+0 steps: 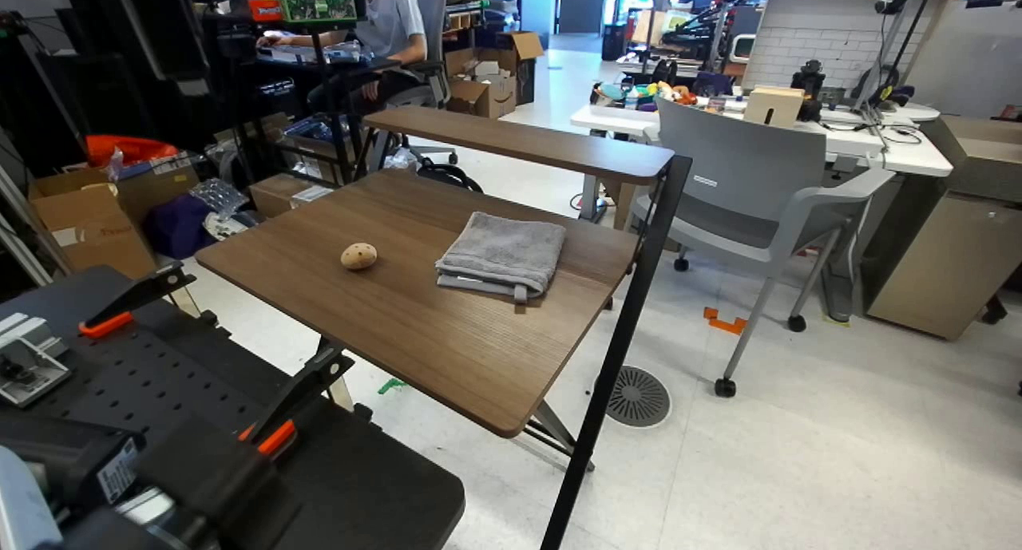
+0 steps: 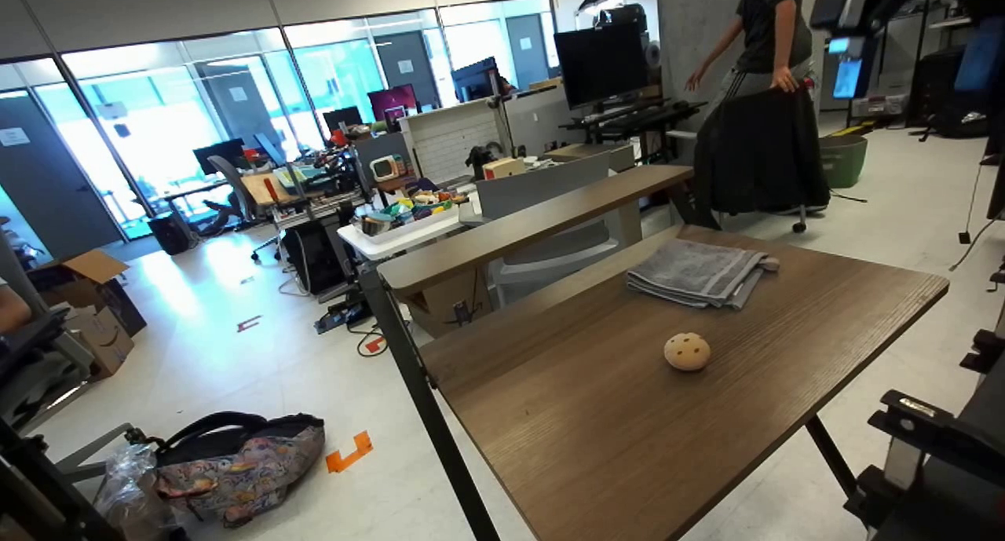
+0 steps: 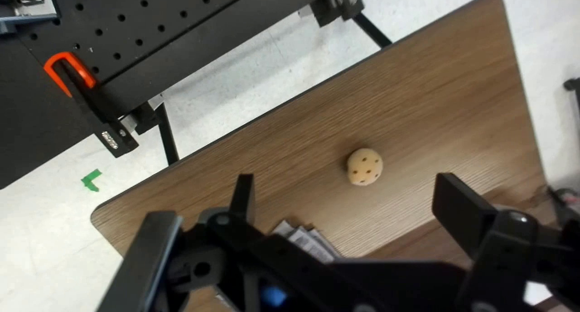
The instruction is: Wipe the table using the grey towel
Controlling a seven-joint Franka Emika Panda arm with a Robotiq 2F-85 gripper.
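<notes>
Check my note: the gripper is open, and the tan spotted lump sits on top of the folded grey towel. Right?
Not quite: the tan spotted lump sits directly on the brown table, apart from the folded grey towel, as both exterior views show. The gripper is indeed open.

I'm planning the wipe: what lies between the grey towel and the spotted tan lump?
Only bare brown table lies between the grey towel and the spotted tan lump, as both exterior views show.

Pale floor (image 1: 798, 454); bright windows (image 2: 330, 70); grey chair (image 1: 742, 167).
</notes>
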